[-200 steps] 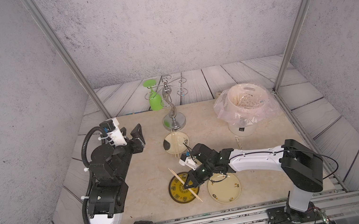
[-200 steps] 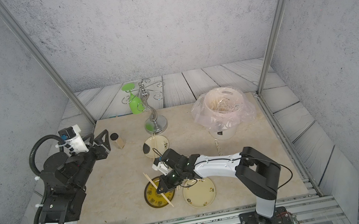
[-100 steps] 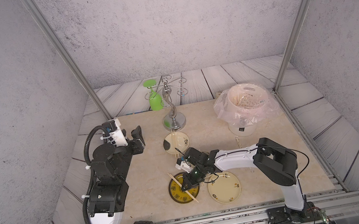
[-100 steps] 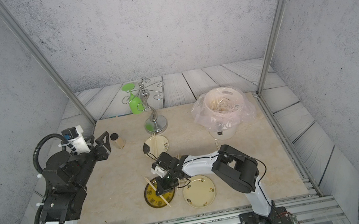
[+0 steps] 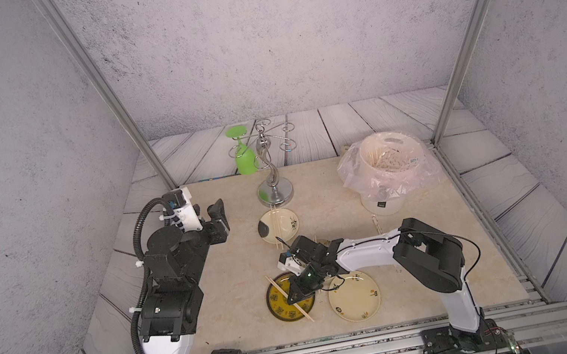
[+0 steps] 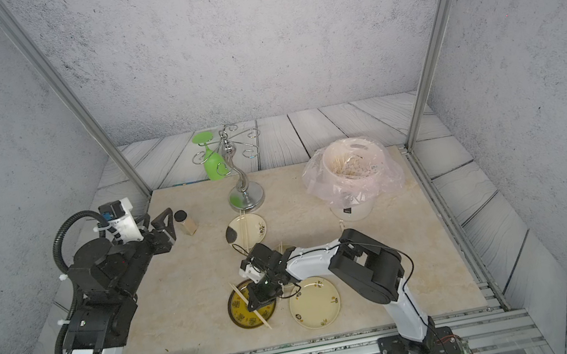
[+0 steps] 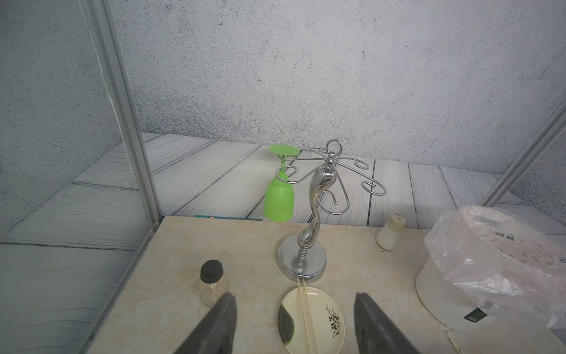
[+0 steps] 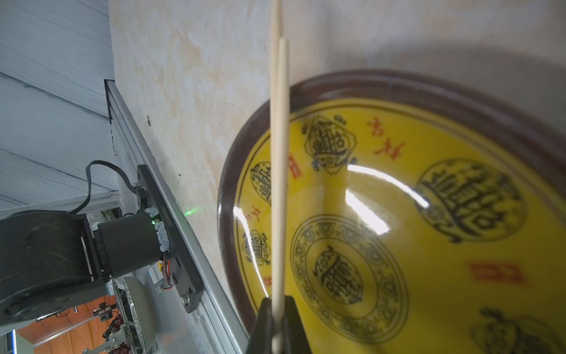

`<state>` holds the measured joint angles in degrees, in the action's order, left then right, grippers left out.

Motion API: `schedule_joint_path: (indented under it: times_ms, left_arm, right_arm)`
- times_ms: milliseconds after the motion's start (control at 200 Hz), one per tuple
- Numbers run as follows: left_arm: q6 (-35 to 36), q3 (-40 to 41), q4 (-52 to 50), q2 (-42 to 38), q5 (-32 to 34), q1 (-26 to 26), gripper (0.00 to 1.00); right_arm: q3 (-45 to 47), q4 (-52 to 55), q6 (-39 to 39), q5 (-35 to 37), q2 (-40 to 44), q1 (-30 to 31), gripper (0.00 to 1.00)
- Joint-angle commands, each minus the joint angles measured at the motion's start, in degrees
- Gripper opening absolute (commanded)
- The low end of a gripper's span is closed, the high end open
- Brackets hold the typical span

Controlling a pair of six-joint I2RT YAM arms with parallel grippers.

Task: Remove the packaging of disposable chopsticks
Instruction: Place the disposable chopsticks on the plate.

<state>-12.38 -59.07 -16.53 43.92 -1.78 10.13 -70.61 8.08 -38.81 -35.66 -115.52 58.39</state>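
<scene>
This is a robot lab with a small test booth. Grey walls (image 5: 249, 34) and metal poles (image 5: 110, 98) stand around a table (image 5: 243, 271). Two robot arms (image 5: 169, 277) are bolted to a metal rail (image 5: 343, 348) along the bottom of both top views.

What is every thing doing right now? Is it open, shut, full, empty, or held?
right gripper: shut on the chopsticks.
chopsticks: bare, held across the yellow plate.
left gripper: open, empty.
green glass: hanging upside down on the rack.
cream plate: empty.
oval plate: holds a second pair, bare.
jar: upright, lid on.
bin: open, lined with a bag.
</scene>
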Motion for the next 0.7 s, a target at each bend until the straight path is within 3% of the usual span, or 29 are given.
schedule_joint_path:
  times_ms: [0, 696]
  left_arm:
    - [1.12, 0.40, 0.75, -0.42, -0.28, -0.46, 0.63]
    - [1.39, 0.44, 0.58, -0.68, -0.24, -0.46, 0.63]
  right_arm:
    - [1.07, 0.39, 0.47, -0.69, -1.10, 0.06, 0.05]
    - [2.41, 0.10, 1.96, -0.01, -0.45, 0.05, 0.18]
